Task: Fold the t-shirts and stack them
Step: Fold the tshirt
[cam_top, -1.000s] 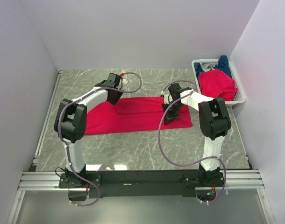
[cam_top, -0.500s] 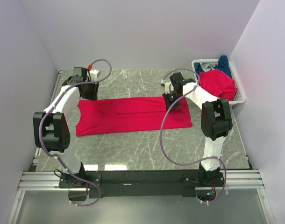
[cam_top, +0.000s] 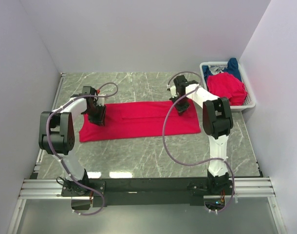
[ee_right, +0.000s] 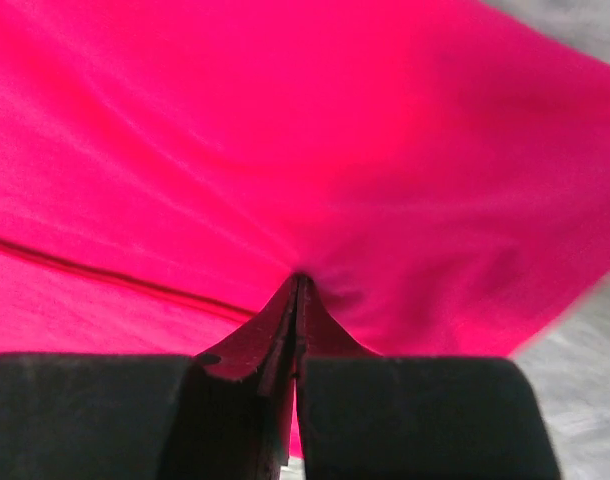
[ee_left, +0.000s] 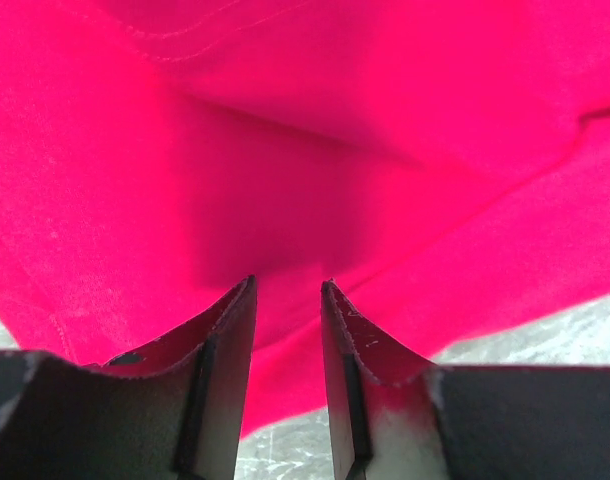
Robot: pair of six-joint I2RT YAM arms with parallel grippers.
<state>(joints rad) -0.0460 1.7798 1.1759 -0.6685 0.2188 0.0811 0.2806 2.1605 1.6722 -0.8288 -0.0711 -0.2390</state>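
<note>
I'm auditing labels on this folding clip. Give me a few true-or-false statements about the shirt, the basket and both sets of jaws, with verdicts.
1. A red t-shirt lies on the table. True.
2. The white basket is empty. False: it holds red cloth and dark blue cloth.
3. The right gripper has its jaws closed on the red t-shirt. True.
4. The left gripper has its jaws fully shut. False: a gap shows between them, over the shirt.
5. Both grippers hang above the basket. False: each is at the shirt on the table.
</note>
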